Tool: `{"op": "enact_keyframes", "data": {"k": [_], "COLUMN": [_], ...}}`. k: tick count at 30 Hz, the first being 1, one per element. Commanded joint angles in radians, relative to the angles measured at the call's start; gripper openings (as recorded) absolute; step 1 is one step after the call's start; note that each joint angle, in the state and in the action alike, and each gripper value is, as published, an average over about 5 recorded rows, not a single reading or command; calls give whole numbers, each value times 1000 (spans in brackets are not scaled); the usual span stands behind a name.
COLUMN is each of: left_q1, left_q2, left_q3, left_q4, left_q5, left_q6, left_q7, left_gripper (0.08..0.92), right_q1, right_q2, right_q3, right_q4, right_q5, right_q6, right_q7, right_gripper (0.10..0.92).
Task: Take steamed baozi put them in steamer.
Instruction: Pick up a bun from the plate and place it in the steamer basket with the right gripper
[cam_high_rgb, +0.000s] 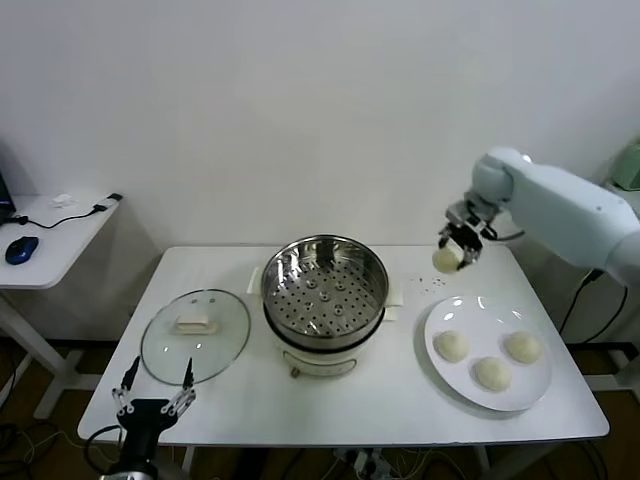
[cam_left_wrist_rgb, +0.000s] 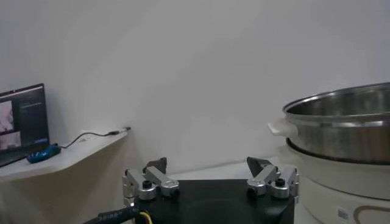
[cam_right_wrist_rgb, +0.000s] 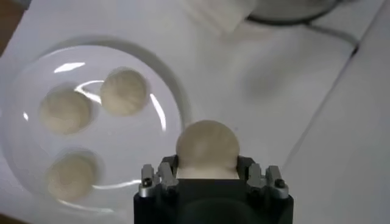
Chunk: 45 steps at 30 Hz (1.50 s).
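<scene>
Baozi (cam_high_rgb: 445, 259) in right gripper (cam_high_rgb: 455, 249) above white table (cam_high_rgb: 400, 395).

Head view: high and set back, facing forward and down over the white table (cam_high_rgb: 400, 400), steamer (cam_high_rgb: 324, 290) at centre.
Left wrist view: near steamer-rim height, close behind the left gripper (cam_left_wrist_rgb: 210, 182), facing level toward the wall; steamer (cam_left_wrist_rgb: 341, 125) at one edge.
Right wrist view: close above the right gripper (cam_right_wrist_rgb: 207, 173), facing down on the plate (cam_right_wrist_rgb: 170, 91).
Shared: steamer in head and left wrist views; plate (cam_high_rgb: 440, 365) in head and right wrist views.
</scene>
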Motion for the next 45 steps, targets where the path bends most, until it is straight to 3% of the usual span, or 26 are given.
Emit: {"op": "enact_keyframes", "data": {"k": [1,15,27,37,45], "left_q1": [2,0,-4,1,-3], "left_q2": [1,10,-3,0,1], "left_q3": [0,4,-3,-4,-3], "left_q4": [-2,-21,-30,-19,-17], "left_q5": [0,-1,-13,-12,-11], "left_q6": [0,11,14,9,8], "left_q7": [0,-1,-3,-4,-4], "left_gripper": [823,823,823,823,823], "right_q1": [170,-174,-287,-302,-250], "right_q2": [222,378,441,460,431], "right_q3": [-59,66,131,136,128], "right_q4": [54,23,-181,-234,-179], "right_q5": [-45,-376,-543,-534,-460], "right_q6": [228,288,322,314,310], "right_q7": [8,80,157,163,135], "right_gripper": [629,628,628,633,798]}}
